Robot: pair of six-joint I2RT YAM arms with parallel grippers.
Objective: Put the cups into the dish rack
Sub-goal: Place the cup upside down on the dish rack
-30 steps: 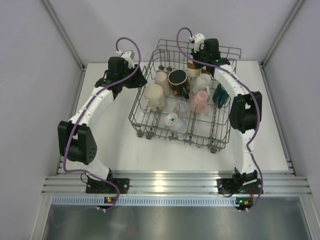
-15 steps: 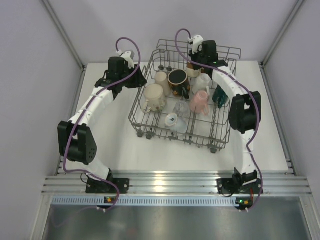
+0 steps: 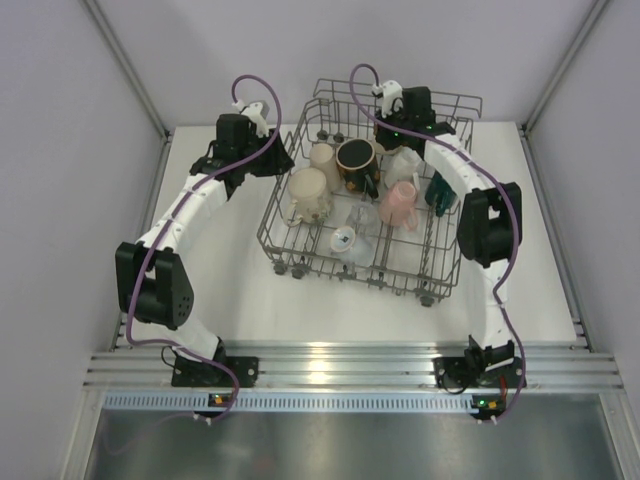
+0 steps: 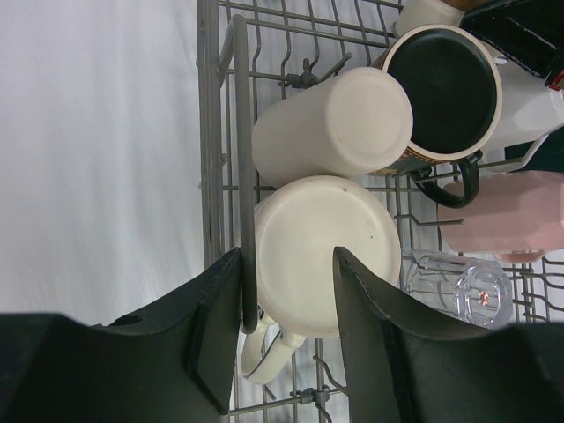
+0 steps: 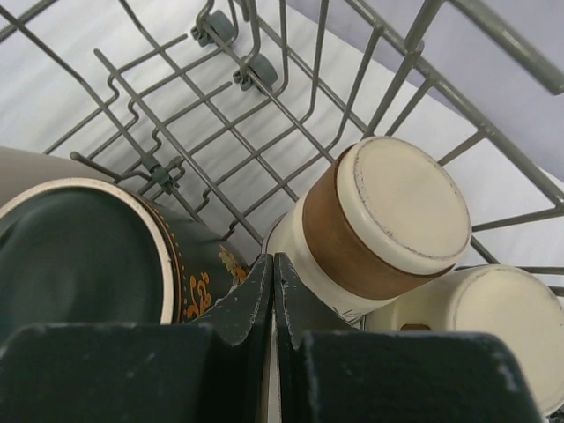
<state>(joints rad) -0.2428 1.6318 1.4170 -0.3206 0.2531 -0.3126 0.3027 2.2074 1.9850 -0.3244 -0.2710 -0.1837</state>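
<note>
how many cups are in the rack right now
9: tall cream cup and cream mug left, black mug middle, brown-banded cup and white cup back right, pink cup and green cup right, glass and small white cup front. More may be hidden.

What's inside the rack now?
In the rack: cream mug, cream cup, black mug, pink cup, clear glass, brown-banded cup, white cup. The right arm covers part of a green cup.

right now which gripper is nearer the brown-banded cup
Right. The right gripper, shut, sits beside the brown-banded cup; the left gripper straddles the rim of the dish rack, over a cream mug.
</note>
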